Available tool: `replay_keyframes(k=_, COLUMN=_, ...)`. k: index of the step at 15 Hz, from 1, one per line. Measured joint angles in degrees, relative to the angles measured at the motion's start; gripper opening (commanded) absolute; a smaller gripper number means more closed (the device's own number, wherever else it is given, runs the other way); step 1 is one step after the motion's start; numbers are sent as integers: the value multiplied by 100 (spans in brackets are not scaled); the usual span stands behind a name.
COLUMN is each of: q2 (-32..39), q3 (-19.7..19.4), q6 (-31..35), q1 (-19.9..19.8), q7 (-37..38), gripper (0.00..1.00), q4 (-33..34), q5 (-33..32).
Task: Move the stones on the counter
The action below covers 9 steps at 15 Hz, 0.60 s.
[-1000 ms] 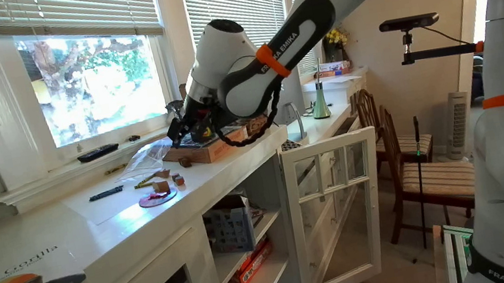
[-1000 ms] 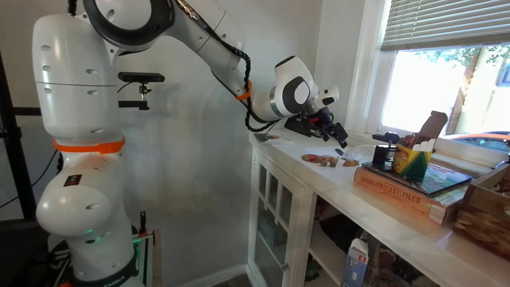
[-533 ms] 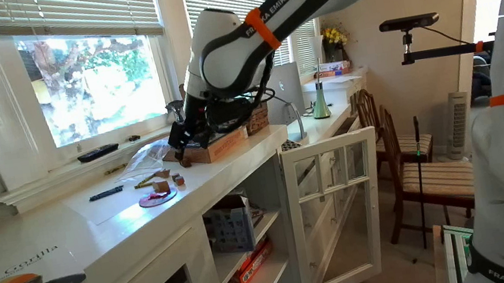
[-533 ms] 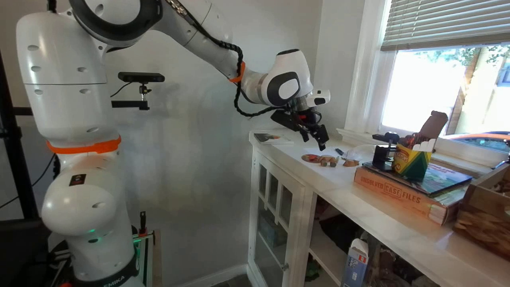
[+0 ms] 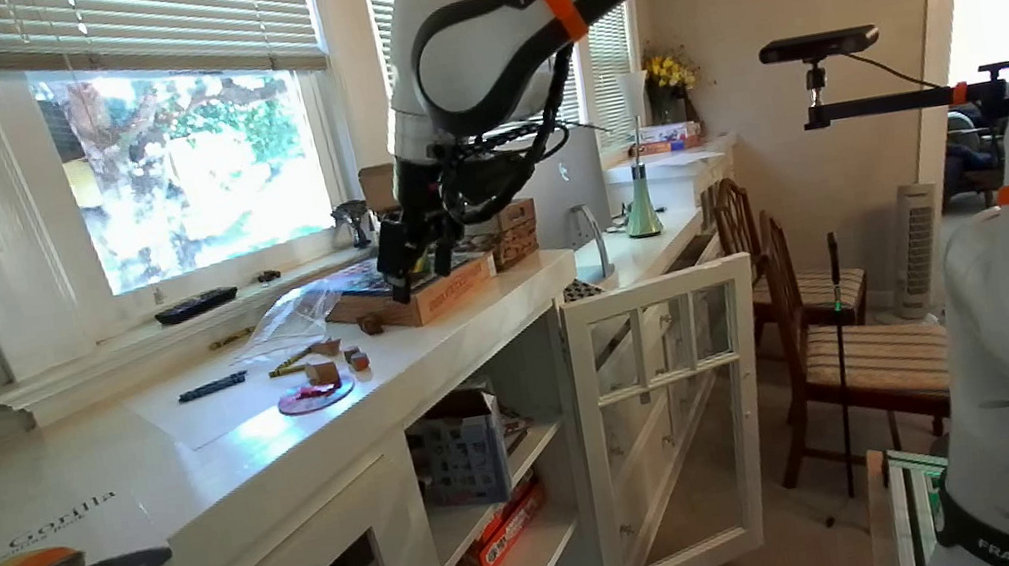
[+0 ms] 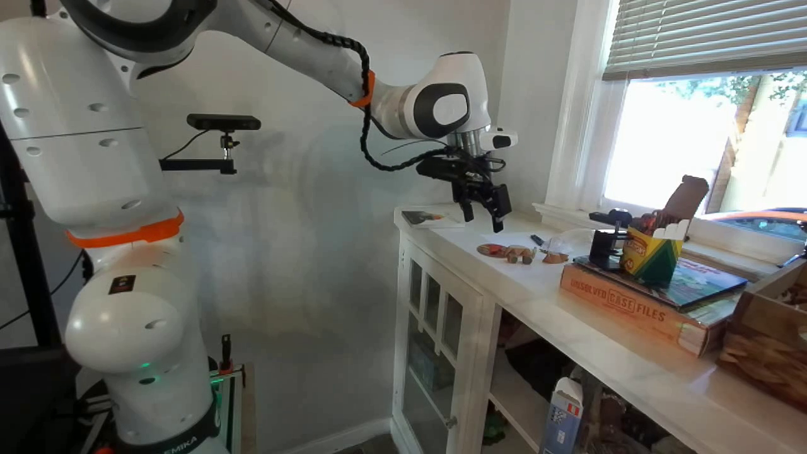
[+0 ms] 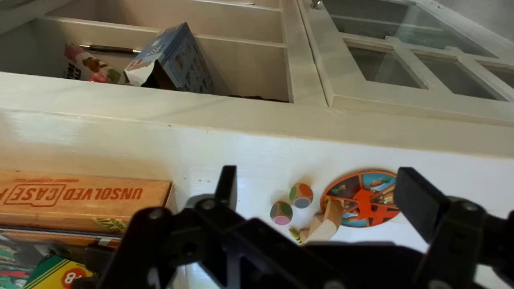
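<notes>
Black two-fingered tool [image 7: 317, 176]: fingers spread wide in the wrist view, hanging above the long white flat-topped table [image 7: 257, 148], which runs under the windows [image 5: 188, 171] over white pane-doored cabinets [image 5: 304, 548]. Wrist view, between the fingers: small wooden die with green, orange and lilac spots [image 7: 301, 195]; second small wooden die with green and pink spots [image 7: 281, 212], just beside, at its 8 o'clock. Flat orange-rimmed disc with coloured picture segments [image 7: 379, 182] at the dice's 3 o'clock, partly behind one finger. Pale faceted wooden block [image 7: 327, 226] overlaps the disc's rim at 8 o'clock; on it or beside it, cannot tell. In an exterior view, orange cardboard box printed UNSOLVED CASE FILES [image 6: 630, 307] on the table at the tool's 4 o'clock, well apart. In an exterior view, clear plastic bag [image 5: 293, 319] at the tool's 9 o'clock.
</notes>
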Motion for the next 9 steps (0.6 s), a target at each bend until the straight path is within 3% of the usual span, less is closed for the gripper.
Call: replay_keyframes(k=9, q2=-87, q3=-2, q6=-119, q1=-1, q7=0, gripper=100, q4=-4, q5=-72)
